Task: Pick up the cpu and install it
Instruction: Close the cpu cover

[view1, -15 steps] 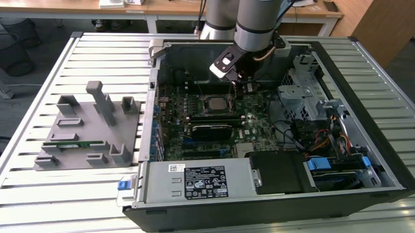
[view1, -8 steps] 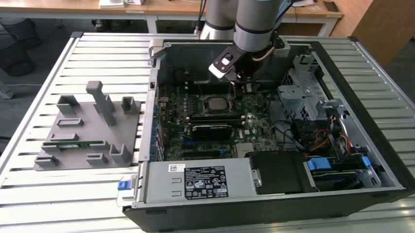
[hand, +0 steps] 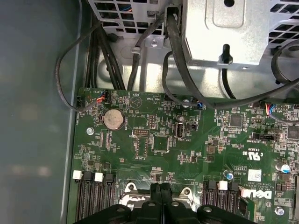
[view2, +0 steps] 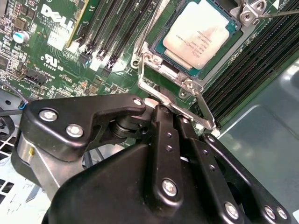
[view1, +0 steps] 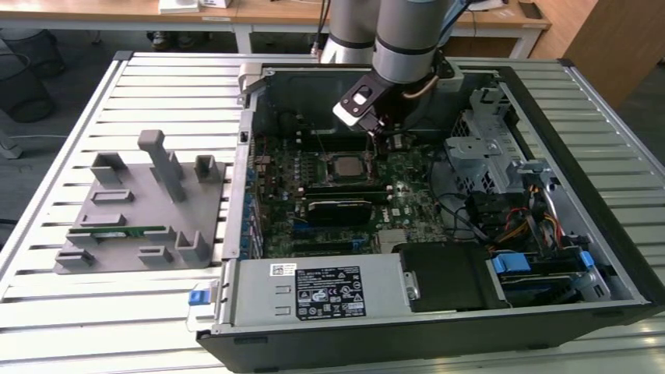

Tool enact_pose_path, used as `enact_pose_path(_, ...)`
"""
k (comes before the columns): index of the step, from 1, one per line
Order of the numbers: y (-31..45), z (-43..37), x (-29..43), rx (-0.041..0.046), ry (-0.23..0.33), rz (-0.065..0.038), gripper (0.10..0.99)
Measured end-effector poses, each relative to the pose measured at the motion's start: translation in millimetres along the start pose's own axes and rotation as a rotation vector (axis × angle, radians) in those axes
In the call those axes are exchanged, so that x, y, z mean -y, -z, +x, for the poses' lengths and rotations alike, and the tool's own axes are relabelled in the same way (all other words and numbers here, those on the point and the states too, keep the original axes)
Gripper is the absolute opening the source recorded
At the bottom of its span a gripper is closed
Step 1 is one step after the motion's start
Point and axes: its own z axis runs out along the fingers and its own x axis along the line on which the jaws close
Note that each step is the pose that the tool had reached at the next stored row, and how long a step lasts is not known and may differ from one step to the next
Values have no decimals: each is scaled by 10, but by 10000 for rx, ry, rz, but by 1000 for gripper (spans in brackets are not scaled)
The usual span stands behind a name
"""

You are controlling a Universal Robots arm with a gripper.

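Silvery cpu (view2: 202, 31) just beyond the closed gripper (view2: 159, 109), apart

Slatted metal desk (view1: 156, 86), evenly lit. Wooden tables (view1: 280, 14) along the back. Grey floor (view1: 78, 89); black mesh bin (view1: 21, 93) at exterior view's left.

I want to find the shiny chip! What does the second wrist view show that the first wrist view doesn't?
Second wrist view: the silvery cpu lying in its socket, with a metal latch frame beside it. First wrist view: a round coin battery, black cables and a grey metal cage. Both wrist views: the green motherboard and the black fingers, closed together.
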Motion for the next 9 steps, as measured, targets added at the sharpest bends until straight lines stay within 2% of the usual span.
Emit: enact_pose_path(9,-10,1,26,0,1,0,106)
